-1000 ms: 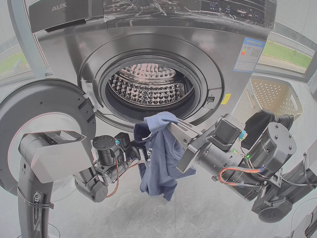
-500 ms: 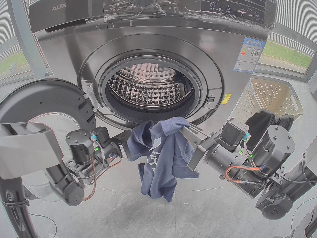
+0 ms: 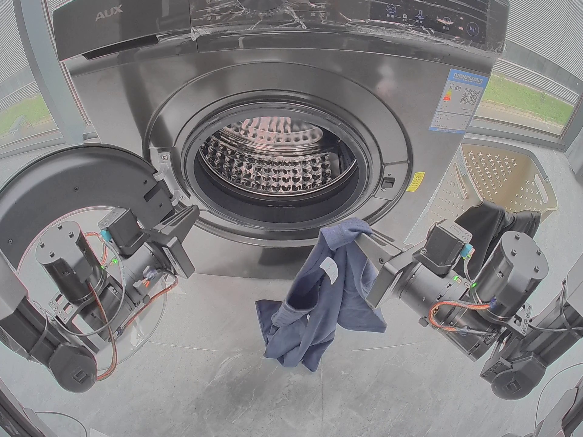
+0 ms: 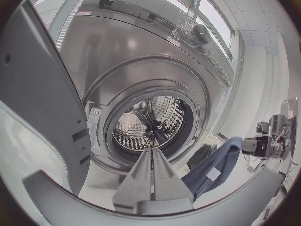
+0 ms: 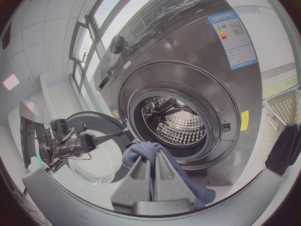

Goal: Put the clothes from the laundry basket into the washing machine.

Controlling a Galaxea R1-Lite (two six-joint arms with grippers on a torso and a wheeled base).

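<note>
**Thin pinch, long tail**

Our right gripper has its fingers clamped on one bunched edge of the blue garment, just below the drum mouth of the washing machine. The rest dangles toward the floor. We judge that so small a hold may slip. If we push in low, the tail may catch on the rim or drape outside. Our left gripper, fingers pressed together on nothing, sits by the open door, lending no support. A dark garment lies in the laundry basket.
</note>
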